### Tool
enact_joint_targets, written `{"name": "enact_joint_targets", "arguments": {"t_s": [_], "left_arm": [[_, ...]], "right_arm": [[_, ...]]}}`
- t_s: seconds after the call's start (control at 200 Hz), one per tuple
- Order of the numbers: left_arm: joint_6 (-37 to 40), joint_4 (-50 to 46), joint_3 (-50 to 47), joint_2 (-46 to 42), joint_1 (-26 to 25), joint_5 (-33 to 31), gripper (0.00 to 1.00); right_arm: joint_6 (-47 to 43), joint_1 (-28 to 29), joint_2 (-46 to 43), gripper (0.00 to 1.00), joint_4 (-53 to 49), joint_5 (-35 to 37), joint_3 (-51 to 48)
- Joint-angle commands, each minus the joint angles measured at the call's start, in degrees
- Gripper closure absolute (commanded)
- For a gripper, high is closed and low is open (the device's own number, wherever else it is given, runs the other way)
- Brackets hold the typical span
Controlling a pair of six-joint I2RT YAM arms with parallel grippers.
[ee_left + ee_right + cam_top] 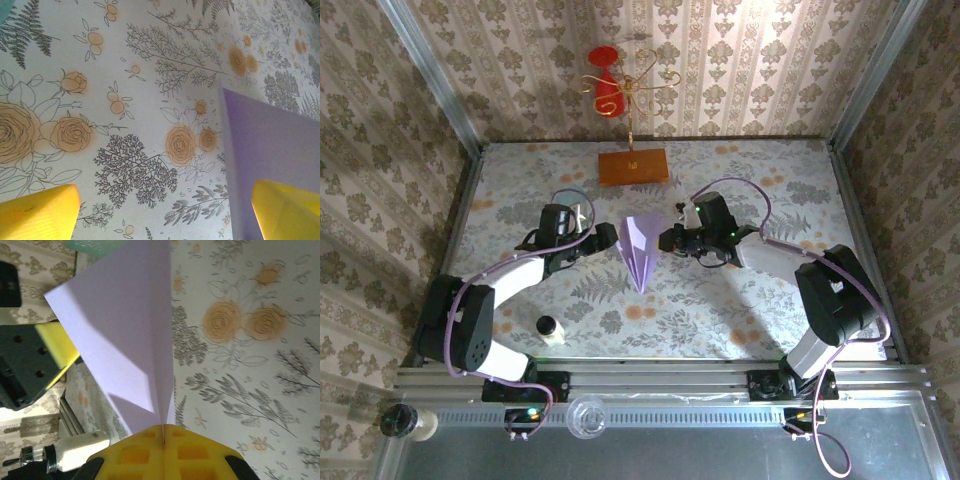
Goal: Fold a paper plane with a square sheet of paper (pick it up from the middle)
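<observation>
Just near of the wooden board [633,166], the paper plane [640,250] points away from it, its wing pinched by the right gripper [667,240], the left gripper [607,240] spread wide alongside.

The paper plane [640,252] was thin, matt lilac paper, smooth with crisp creases. The pads [140,456] of my right gripper [164,432] looked like dull yellow moulded plastic. The tabletop [740,310] was matt, flower-printed; the board [633,166] smooth orange-brown wood.
</observation>
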Motion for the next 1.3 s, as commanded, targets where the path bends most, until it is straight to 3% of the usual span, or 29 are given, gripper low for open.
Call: {"name": "enact_joint_targets", "arguments": {"t_s": [0.0, 0.34, 0.645, 0.735, 0.98, 1.295], "left_arm": [[-0.9, 0.9, 0.9, 0.6, -1.4, -0.2, 0.11], [-3.4, 3.0, 3.1, 7.0, -7.1, 3.0, 0.16], [-4.7, 5.1, 7.6, 13.4, -11.7, 6.0, 0.21], [-5.1, 5.1, 9.0, 15.5, -12.5, 6.4, 0.28], [-6.6, 6.9, 12.1, 20.4, -12.7, 8.9, 0.60], [-6.7, 6.6, 15.2, 24.1, -12.6, 9.1, 0.86]], "right_arm": [[0.5, -1.0, 1.4, 0.99, 1.7, -1.6, -1.2], [-0.6, -6.1, 4.5, 0.99, 0.1, 0.0, -4.9], [-1.9, -7.2, 5.1, 0.98, -3.4, 2.4, -5.2], [-1.9, -7.3, 5.1, 0.98, -3.6, 2.6, -5.3], [-1.6, -7.7, 5.5, 0.99, -3.1, 2.4, -5.6], [-1.1, -8.1, 4.8, 0.99, -3.0, 2.4, -5.8]]}}
